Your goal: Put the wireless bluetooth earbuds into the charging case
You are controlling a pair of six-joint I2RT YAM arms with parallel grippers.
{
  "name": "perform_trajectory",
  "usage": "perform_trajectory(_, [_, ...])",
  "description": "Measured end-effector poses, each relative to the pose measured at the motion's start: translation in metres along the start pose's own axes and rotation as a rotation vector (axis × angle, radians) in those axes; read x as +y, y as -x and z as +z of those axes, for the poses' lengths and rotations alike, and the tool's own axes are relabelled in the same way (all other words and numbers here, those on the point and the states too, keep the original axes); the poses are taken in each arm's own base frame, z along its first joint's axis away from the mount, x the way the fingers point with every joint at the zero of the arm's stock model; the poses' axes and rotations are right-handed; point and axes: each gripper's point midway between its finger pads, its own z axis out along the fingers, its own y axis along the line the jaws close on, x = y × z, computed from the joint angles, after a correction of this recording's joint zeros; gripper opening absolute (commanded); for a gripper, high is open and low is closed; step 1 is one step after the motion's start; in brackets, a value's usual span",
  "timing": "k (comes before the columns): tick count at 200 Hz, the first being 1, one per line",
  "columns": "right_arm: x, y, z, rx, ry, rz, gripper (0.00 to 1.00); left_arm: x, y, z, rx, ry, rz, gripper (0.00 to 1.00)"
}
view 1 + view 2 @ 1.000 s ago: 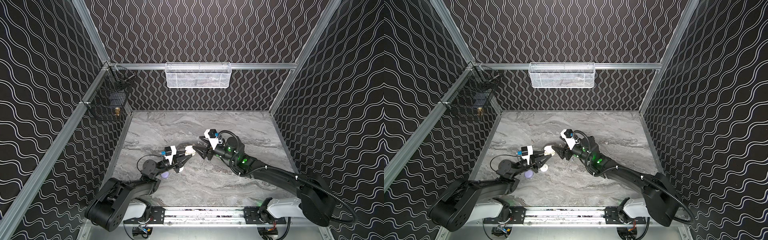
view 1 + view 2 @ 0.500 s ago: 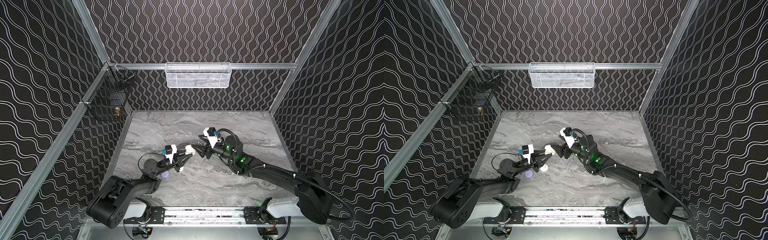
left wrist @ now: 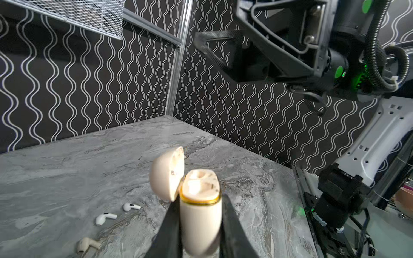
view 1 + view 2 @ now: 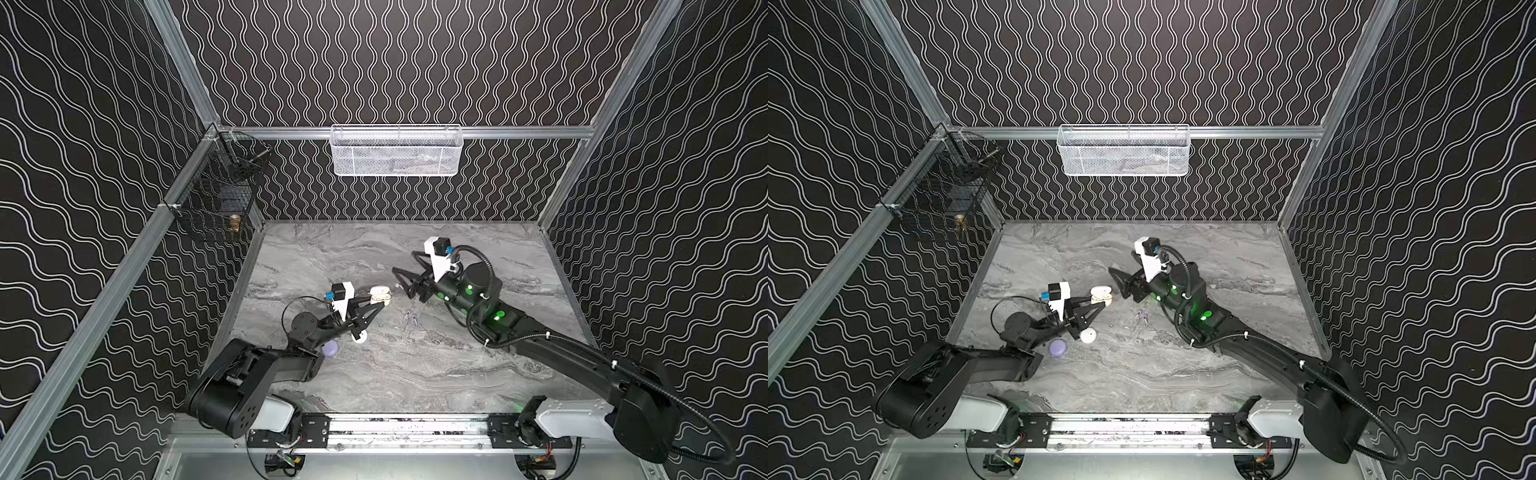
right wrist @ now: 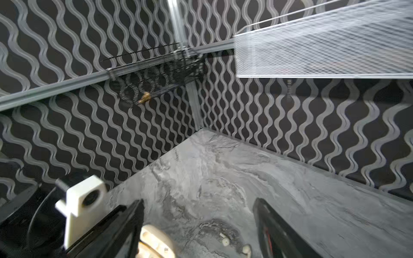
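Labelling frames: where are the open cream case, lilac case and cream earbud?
open cream case [image 3: 200, 214]: left wrist view, body front.
lilac case [image 4: 1057, 347]: in a top view, rounded top.
cream earbud [image 3: 86, 244]: left wrist view, bulb end.

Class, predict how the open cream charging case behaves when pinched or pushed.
The cream charging case looks smooth and rounded, so it may twist or slip in the left gripper. Its hinged lid stands open; a knock would probably swing it. Its shell looks rigid.
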Motion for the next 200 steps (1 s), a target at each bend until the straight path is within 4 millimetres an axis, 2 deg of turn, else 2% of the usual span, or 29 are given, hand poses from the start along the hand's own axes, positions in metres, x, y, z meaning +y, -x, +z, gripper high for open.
perform_trajectory(15, [-0.028,-0.002,-0.002,0.009,-0.095,0.057,0.76,0.013,0.000,-0.007,-0.006,0.055,-0.023,0.00])
perform_trajectory(30, [-0.053,-0.018,0.001,0.054,-0.193,0.107,0.76,0.028,-0.002,-0.016,-0.013,0.123,-0.041,0.00])
perform_trajectory(47, [-0.070,-0.052,0.017,0.170,-0.266,0.147,0.75,0.038,0.000,-0.025,-0.030,0.182,-0.054,0.00])
perform_trajectory(89, [-0.104,-0.144,0.065,0.498,-0.400,0.194,0.67,0.037,0.008,-0.037,-0.072,0.240,-0.012,0.00])
perform_trajectory(115, [-0.105,-0.192,0.091,0.668,-0.402,0.201,0.67,0.038,0.011,-0.042,-0.087,0.265,0.011,0.00])
perform_trajectory(139, [-0.094,-0.231,0.100,0.804,-0.393,0.178,0.66,0.039,0.015,-0.045,-0.099,0.285,0.027,0.00])
perform_trajectory(169, [-0.082,-0.255,0.116,0.888,-0.391,0.118,0.64,0.040,0.019,-0.047,-0.109,0.308,0.052,0.00])
perform_trajectory(200, [-0.086,-0.271,0.122,0.945,-0.427,0.079,0.61,0.039,0.022,-0.050,-0.115,0.324,0.062,0.00])
